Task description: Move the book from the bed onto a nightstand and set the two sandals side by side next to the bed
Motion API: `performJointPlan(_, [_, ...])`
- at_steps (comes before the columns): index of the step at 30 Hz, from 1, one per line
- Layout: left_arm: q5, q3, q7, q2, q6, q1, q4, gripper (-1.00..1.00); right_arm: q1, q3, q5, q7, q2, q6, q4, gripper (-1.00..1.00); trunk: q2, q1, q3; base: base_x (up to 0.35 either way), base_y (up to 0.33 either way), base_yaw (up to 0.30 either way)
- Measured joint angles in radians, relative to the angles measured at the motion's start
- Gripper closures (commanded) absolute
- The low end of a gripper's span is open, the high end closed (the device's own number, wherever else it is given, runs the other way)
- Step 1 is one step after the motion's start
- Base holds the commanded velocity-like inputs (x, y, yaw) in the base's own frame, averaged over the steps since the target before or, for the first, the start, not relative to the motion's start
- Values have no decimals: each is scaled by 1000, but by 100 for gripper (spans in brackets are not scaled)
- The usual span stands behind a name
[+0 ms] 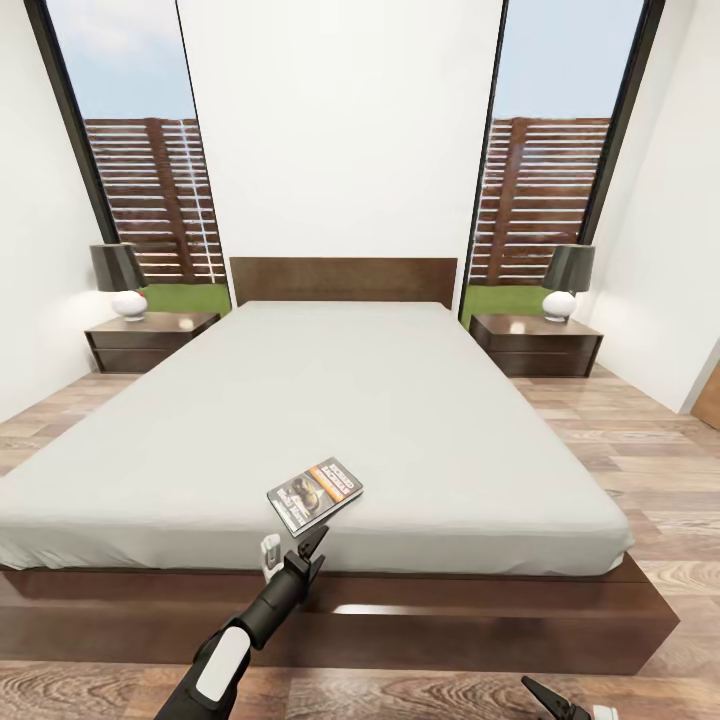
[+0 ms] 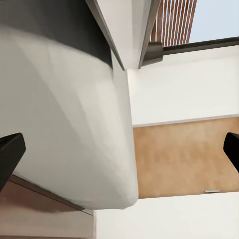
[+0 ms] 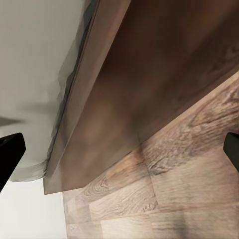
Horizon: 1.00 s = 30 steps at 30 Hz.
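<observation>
The book (image 1: pixel 315 493), a thin paperback with a dark cover and an orange band, lies on the grey mattress of the bed (image 1: pixel 380 400) near its foot edge. My left gripper (image 1: pixel 296 542) hangs open just short of the book, at the mattress edge, with nothing between its fingers. In the left wrist view the left gripper (image 2: pixel 119 152) has its tips far apart over the mattress corner. My right gripper (image 1: pixel 565 700) is low over the floor at the bed's foot, open and empty. The right wrist view shows the right gripper (image 3: pixel 119 149) facing the bed frame (image 3: pixel 144 84). The sandals are out of view.
One nightstand (image 1: pixel 150 338) with a lamp (image 1: pixel 122 282) stands left of the headboard, another nightstand (image 1: pixel 536 344) with a lamp (image 1: pixel 566 282) stands to the right. Wood-plank floor (image 1: pixel 640 440) runs along both sides of the bed. Tall windows flank the white wall behind.
</observation>
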Motion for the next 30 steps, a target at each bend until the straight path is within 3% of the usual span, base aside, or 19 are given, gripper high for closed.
performJointPlan(16, [0,0,-2,0,0,0,2,-100,0,1,0,-1,0,0,0,-100,0,0,0,0,7,0])
performJointPlan(30, [0,2,-3,1,2,0,1,-100,1,2,0,-2,0,0,0,-100,0,0,0,0,127,0])
